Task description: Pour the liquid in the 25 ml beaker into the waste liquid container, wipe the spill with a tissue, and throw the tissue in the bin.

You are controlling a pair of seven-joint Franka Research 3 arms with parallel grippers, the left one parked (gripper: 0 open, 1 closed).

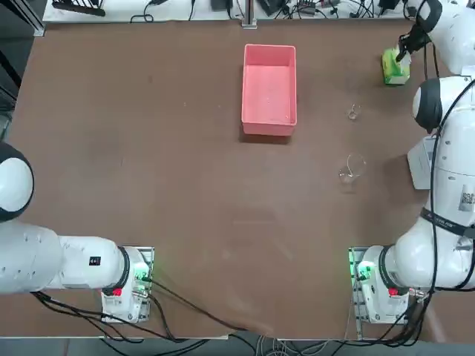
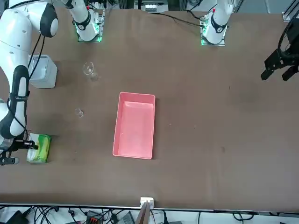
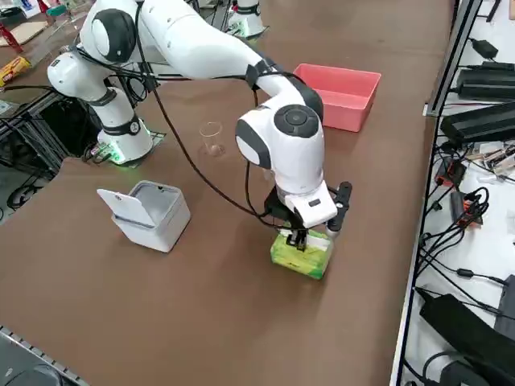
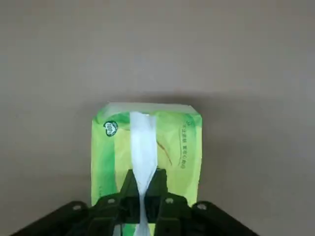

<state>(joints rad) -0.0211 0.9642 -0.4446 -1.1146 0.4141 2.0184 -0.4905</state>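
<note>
Brown tabletop (image 1: 185, 200), top view: pink tray (image 1: 269, 85) is aligned 12-to-6; green pack (image 1: 395, 68) is located toward 2 o'clock. Right wrist view: tissue (image 4: 143, 147), long axis directed from the pack, is clamped by the right gripper (image 4: 143, 179).

Top view: from overhead, well above the right gripper (image 4: 144, 174), looking down. Front view: from beyond the claw, facing back over it toward the robot. Right side view: raised, on the claw's outer side, looking diagonally down across it. Wrist view: nearest, just behind the fingertips, aimed past them at the tissue (image 4: 143, 142). All four share the tissue pack (image 4: 106, 167) at the claw; wrist view excepted, also the pink tray (image 1: 269, 89)
</note>
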